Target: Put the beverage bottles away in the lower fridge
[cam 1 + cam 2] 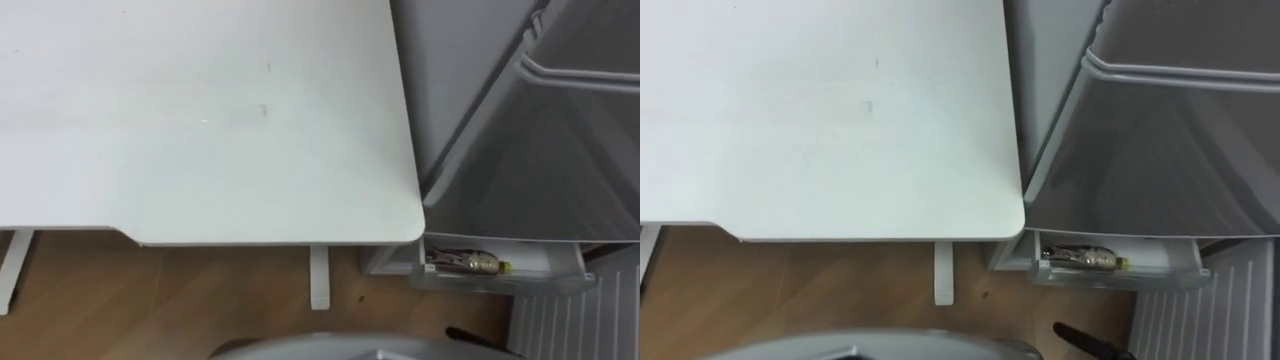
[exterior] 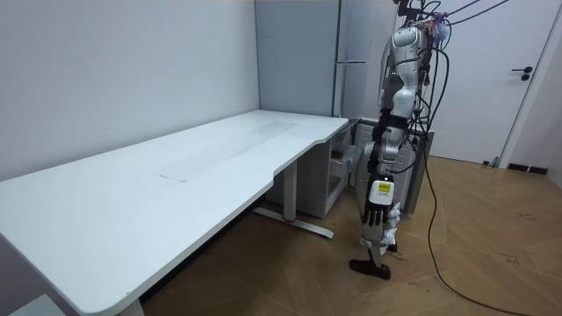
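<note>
A drink bottle (image 1: 478, 264) with a yellow cap lies on its side in a white bin (image 1: 545, 262) low in the open fridge (image 1: 520, 150), just right of the table's near corner. The same bottle (image 1: 1087, 258) lies there in the right eye view. In the room view I stand upright at the far end of the table, facing its long edge. My left hand (image 2: 373, 167) hangs by my side, away from the bottle.
A large white table (image 1: 200, 120) spreads across the left, its rounded corner close to the fridge. Its white leg (image 1: 319, 278) stands on the wooden floor. A ribbed white panel (image 1: 580, 320) lies at the lower right. A closed door (image 2: 518, 79) is behind me.
</note>
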You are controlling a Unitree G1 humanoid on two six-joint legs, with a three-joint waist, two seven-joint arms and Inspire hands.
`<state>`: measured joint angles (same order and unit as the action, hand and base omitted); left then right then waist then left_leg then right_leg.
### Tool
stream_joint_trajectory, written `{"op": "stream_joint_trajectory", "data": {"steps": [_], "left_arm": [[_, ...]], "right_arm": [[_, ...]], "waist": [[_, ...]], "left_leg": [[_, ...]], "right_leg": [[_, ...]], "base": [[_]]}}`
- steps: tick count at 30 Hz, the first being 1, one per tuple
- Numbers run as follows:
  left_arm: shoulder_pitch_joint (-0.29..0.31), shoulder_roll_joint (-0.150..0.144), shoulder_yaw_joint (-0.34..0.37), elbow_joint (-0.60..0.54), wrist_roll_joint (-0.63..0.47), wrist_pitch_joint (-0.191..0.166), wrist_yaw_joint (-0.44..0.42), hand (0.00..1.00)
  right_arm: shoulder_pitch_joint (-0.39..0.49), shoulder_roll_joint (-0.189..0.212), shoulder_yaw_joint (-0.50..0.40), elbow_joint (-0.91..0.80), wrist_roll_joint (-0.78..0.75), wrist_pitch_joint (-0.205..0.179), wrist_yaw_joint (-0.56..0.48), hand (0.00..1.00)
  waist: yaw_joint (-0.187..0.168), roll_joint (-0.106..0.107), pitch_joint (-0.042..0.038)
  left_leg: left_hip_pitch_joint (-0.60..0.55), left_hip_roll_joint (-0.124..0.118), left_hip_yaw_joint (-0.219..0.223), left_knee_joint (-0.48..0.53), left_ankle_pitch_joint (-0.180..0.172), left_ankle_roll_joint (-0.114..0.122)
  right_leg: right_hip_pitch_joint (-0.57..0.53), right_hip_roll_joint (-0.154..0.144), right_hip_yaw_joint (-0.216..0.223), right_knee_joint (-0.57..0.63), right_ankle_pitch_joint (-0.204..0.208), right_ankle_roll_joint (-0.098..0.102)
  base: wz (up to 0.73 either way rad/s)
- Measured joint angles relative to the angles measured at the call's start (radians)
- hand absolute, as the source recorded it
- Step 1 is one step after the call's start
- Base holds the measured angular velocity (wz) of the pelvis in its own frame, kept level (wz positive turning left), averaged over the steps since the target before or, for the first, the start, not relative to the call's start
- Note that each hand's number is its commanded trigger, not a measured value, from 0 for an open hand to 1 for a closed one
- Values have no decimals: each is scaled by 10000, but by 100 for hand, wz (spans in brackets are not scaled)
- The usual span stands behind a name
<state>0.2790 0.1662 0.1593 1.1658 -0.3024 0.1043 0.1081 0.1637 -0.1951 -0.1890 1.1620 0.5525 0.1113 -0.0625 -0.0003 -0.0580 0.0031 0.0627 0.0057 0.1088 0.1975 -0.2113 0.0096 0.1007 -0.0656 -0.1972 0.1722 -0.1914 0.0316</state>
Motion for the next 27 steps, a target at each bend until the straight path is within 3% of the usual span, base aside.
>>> {"op": "stream_joint_trajectory", "data": {"steps": [4, 8, 14, 17, 20, 27], "left_arm": [[3, 107, 728, -253, 680, 54, 62, 0], [-33, 303, 743, -332, 685, -67, 191, 0], [-35, 433, 749, -469, 714, -80, 194, 0], [-21, 488, 756, -508, 709, -159, 197, 0], [64, 502, 780, -616, 793, -316, 199, 0], [336, 514, 767, -854, 801, -456, 340, 0]], "right_arm": [[327, -79, -1043, -1951, -1412, 0, -1092, 0], [724, -290, -1730, -3759, -2118, -267, -2299, 0], [1532, -361, -2015, -5985, -2887, -351, -3628, 0], [1796, -367, -2337, -6400, -2888, -591, -4092, 0], [2041, -398, -3025, -6394, -2887, -840, -4473, 0], [2612, -417, -3144, -6305, -2882, -1067, -4721, 0]], "waist": [[-346, -81, -41], [-789, -151, -41], [-1060, -282, -32], [-1342, -418, -46], [-1367, -471, -44], [-1381, -502, -59]], "left_leg": [[67, 32, 213, -73, 2, 1], [73, 42, 444, -189, 1, 3], [231, 149, 943, -370, -80, -36], [276, 174, 1061, -430, -90, -52], [373, 192, 1150, -543, -107, -76], [526, 245, 1448, -632, -144, -101]], "right_leg": [[-141, 22, 203, 76, 0, -1], [-330, 24, 426, 173, 1, 0], [-495, 154, 930, 182, 14, -13], [-500, 177, 991, 186, 19, -20], [-490, 227, 1147, 188, 19, -20], [-482, 305, 1427, 198, 38, -43]], "base": [[-13], [-19], [-26], [-12], [-13], [-15]]}}
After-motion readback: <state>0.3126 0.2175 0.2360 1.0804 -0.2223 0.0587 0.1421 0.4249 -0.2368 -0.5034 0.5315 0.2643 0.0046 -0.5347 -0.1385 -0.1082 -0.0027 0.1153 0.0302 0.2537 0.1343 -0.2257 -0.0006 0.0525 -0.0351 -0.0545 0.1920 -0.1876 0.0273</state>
